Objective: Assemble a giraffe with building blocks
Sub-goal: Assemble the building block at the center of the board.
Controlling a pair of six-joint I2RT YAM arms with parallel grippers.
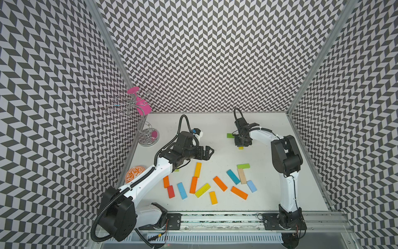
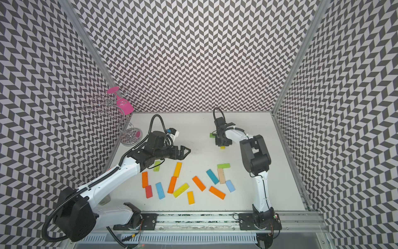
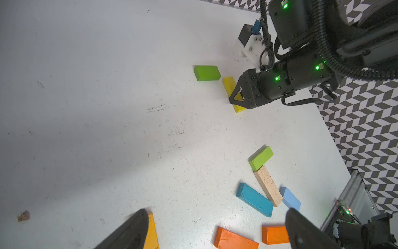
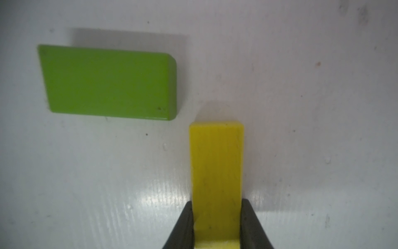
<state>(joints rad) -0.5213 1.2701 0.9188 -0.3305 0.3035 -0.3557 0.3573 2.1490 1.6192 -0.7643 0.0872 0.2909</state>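
Pinching yellow block (image 4: 216, 161) in right gripper (image 4: 216, 215), long axis near-far. Sits near-right of green block (image 4: 107, 83), laid left-right; left gripper (image 1: 208, 152) wide, empty

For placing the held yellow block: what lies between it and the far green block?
Nothing: in the right wrist view only bare white table separates the yellow block from the green block; they do not touch.

1. Bare table (image 1: 215, 133) lies open between my left claw (image 1: 208, 152) and right claw (image 1: 241, 144).
2. A green block (image 4: 107, 83) sits just beside the yellow block (image 4: 216, 163) I grip.
3. Scattered blocks (image 1: 220, 183) crowd the near table.
4. The stand (image 1: 148, 138) and bowl (image 1: 134, 173) line the left edge.
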